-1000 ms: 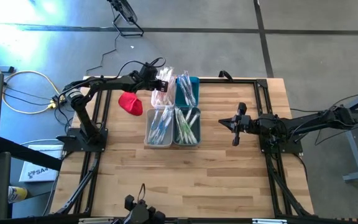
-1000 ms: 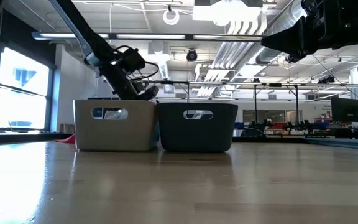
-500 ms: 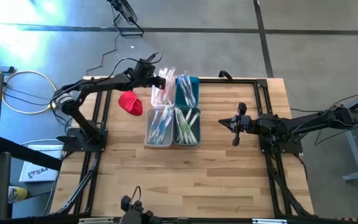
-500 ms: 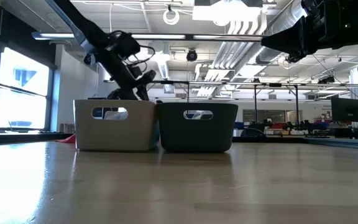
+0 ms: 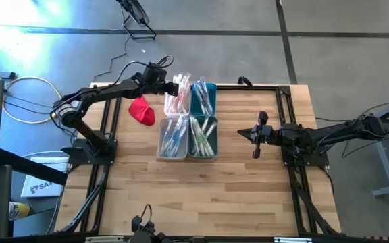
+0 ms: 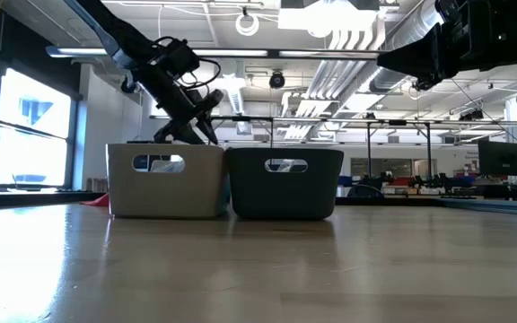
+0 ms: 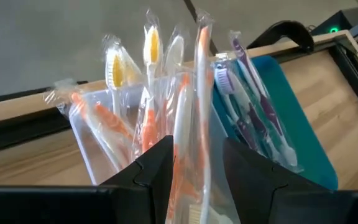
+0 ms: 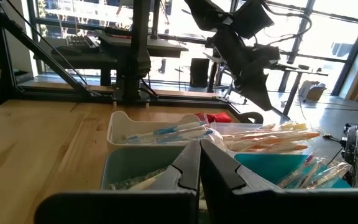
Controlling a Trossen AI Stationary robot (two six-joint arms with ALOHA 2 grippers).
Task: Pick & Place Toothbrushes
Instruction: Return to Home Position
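Note:
Wrapped toothbrushes stand in four small bins at the table's middle. Orange and pink ones (image 7: 143, 121) lean in the far left clear bin (image 5: 176, 101), and purple ones (image 7: 253, 118) in the far teal bin (image 5: 204, 99). Blue ones (image 5: 173, 135) and green ones (image 5: 204, 136) lie in the two near bins. My left gripper (image 7: 197, 152) hovers open just above the far left bin's left rim (image 5: 171, 86), and only the bin's own brushes show past its fingers. My right gripper (image 5: 254, 140) waits shut to the right of the bins, clear of the table.
A red cloth (image 5: 141, 111) lies on the table left of the bins, under my left arm. In the low view the two near bins, white (image 6: 166, 180) and dark (image 6: 284, 183), hide the far ones. Bare wood (image 5: 201, 189) spreads toward the near edge.
My left gripper has risen out of the far left bin and drawn back a little toward the table's left and far edge. The toothbrushes in that bin stay where they were.

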